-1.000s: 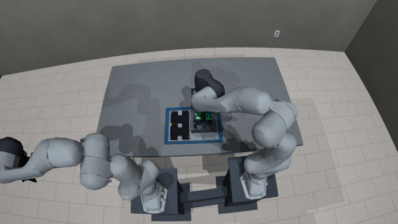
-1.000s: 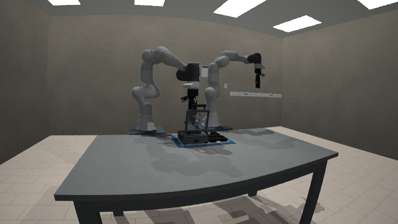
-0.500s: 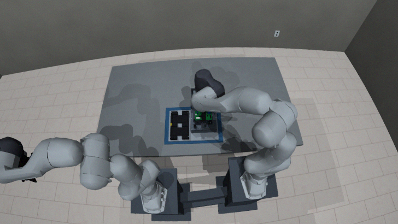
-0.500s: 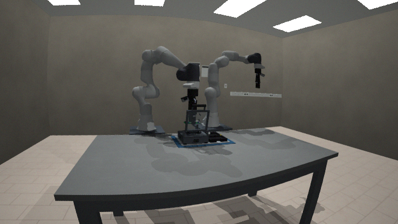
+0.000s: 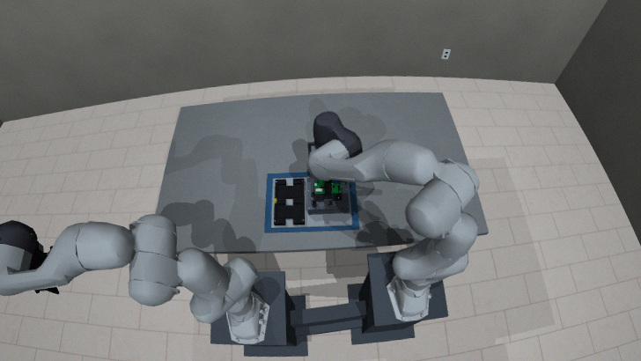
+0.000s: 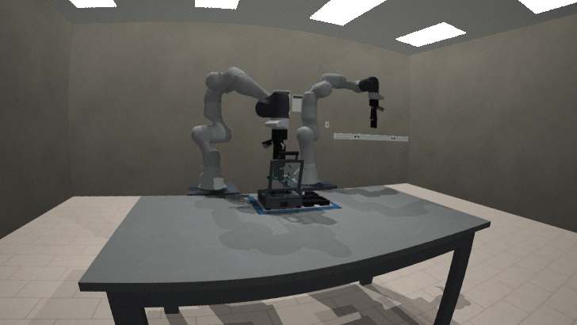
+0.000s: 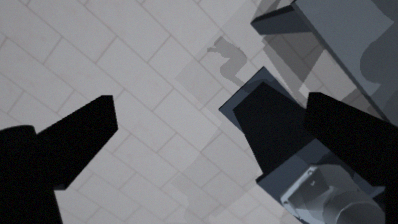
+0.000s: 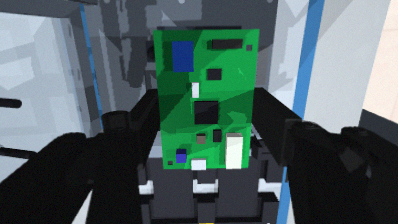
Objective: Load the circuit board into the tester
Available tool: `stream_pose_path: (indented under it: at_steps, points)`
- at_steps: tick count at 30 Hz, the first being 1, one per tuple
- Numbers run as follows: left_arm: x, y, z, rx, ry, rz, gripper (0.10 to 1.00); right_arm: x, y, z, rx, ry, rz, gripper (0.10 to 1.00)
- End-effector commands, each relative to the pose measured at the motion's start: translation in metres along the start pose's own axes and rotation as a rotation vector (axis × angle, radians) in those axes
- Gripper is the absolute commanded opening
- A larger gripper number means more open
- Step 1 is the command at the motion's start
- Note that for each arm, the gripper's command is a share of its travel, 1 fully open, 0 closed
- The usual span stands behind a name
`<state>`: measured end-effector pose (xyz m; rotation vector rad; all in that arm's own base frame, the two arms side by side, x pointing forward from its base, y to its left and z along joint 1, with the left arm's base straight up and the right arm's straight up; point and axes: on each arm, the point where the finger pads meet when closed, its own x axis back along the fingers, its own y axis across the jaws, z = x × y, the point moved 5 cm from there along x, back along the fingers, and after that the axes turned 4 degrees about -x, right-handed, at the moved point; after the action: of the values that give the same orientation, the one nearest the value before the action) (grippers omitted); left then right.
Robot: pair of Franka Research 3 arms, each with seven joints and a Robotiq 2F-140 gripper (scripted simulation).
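The circuit board (image 5: pixel 336 187) (image 6: pixel 272 177) (image 8: pixel 180 95) is above the open tester (image 5: pixel 329 210) (image 6: pixel 278 200), not lying in it; its component side faces up. The right fingers (image 5: pixel 328 187) (image 6: pixel 278 177) are grasping the board by its two long edges. Its white connector (image 8: pixel 234 151) is at the end near the tray (image 5: pixel 287 214) (image 6: pixel 316 200) (image 8: pixel 172 185); if it points to the black post, I cannot tell. The lid (image 6: pixel 285 161) stands raised. Tester and tray are side by side within the blue border (image 5: pixel 268 202) (image 6: pixel 258 209) on the desk (image 5: pixel 224 179) (image 6: pixel 242 258) (image 7: pixel 350 30). The left fingers (image 5: pixel 43 271) (image 6: pixel 373 125) are released, well apart from the desk things.
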<state>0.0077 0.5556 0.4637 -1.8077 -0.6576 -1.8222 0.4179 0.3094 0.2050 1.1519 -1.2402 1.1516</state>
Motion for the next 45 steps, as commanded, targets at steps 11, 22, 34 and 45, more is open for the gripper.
stream_pose_path:
  at_steps: [11, 22, 34, 45]
  points:
    - [0.0, 0.0, 0.0, 0.0, 0.0, 0.0, 1.0, -0.014, -0.002, 0.001, 0.0, -0.003, 0.003, 0.51]
    - [0.0, 0.0, 0.0, 0.0, 0.0, 0.0, 1.0, -0.031, -0.003, 0.001, 0.0, -0.003, 0.003, 0.51]
    - [0.0, 0.0, 0.0, 0.0, 0.0, 0.0, 1.0, -0.044, -0.004, 0.001, 0.0, -0.003, 0.003, 0.51]
    - [0.0, 0.0, 0.0, 0.0, 0.0, 0.0, 1.0, -0.045, -0.004, 0.001, 0.0, -0.003, 0.003, 0.51]
